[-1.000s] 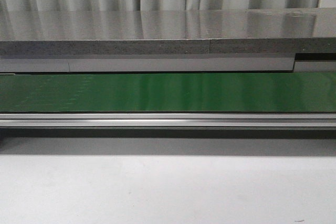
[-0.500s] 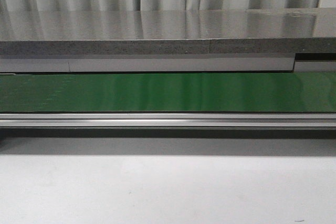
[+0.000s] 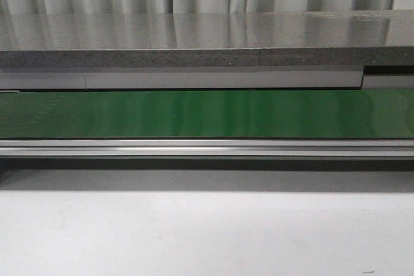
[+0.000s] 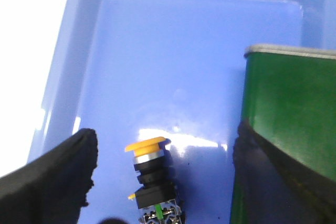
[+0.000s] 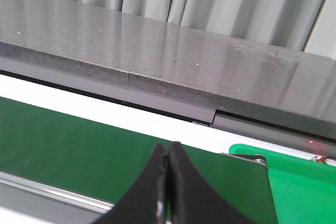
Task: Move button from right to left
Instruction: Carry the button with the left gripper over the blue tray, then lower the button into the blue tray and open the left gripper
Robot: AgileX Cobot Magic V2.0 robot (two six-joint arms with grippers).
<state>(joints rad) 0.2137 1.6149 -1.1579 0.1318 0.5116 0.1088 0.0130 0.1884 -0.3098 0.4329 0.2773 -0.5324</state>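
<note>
In the left wrist view the button (image 4: 153, 177), yellow cap on a black body with a green mark, lies on its side on the floor of a blue tray (image 4: 173, 61). My left gripper (image 4: 165, 169) is open, its black fingers (image 4: 58, 174) standing either side of the button without touching it. In the right wrist view my right gripper (image 5: 168, 156) is shut with nothing between its fingers, above the green conveyor belt (image 5: 79, 150). The front view shows neither gripper nor the button.
The green conveyor belt's end (image 4: 289, 114) reaches over the blue tray's side. A grey stone shelf (image 3: 207, 37) runs behind the green belt (image 3: 207, 113), with a metal rail (image 3: 207, 148) in front. A green tray (image 5: 299, 182) sits past the belt's end.
</note>
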